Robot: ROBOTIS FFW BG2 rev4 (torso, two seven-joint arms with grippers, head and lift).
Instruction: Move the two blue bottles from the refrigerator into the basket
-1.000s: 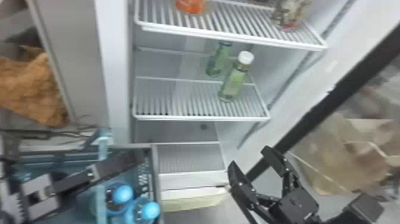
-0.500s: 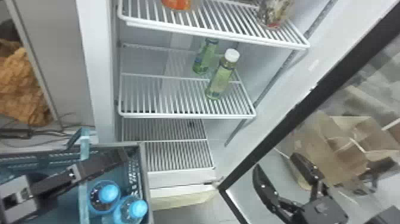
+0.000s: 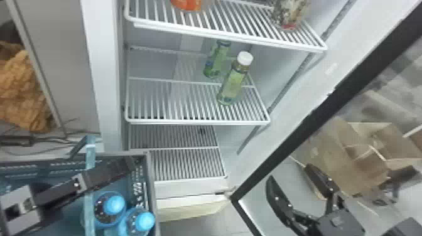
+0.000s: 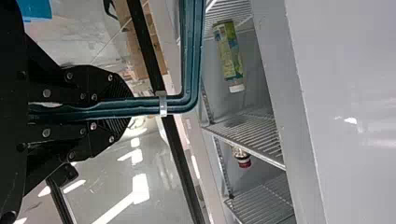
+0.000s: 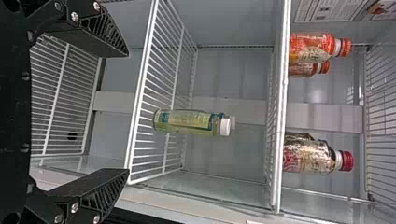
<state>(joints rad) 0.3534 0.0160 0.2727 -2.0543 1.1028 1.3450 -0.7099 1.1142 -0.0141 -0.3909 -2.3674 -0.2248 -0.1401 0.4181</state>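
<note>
My left gripper (image 3: 132, 161) lies across the blue basket (image 3: 150, 185) at the lower left. In the left wrist view, that left gripper (image 4: 125, 108) is closed around the basket handle (image 4: 187, 95). Two blue bottles (image 3: 110, 208) (image 3: 138, 222) stand side by side inside the basket, caps up, close to its right wall. At the lower right, beyond the refrigerator's door edge, is my right gripper (image 3: 290, 174). The right wrist view has the right gripper (image 5: 127, 112) with its fingers wide apart and nothing between them, facing the refrigerator shelves.
Green bottles (image 3: 234, 81) stand on the middle refrigerator shelf (image 3: 197, 121); red-capped bottles (image 5: 313, 156) are one shelf higher. The dark-framed open door (image 3: 282, 147) slants along the right. Brown paper packaging (image 3: 351, 157) lies behind it, orange-brown material (image 3: 23, 91) at far left.
The head view has shifted slightly, carrying refrigerator and basket a little left. My right gripper has moved right, away from the shelves. The left one still holds the handle.
</note>
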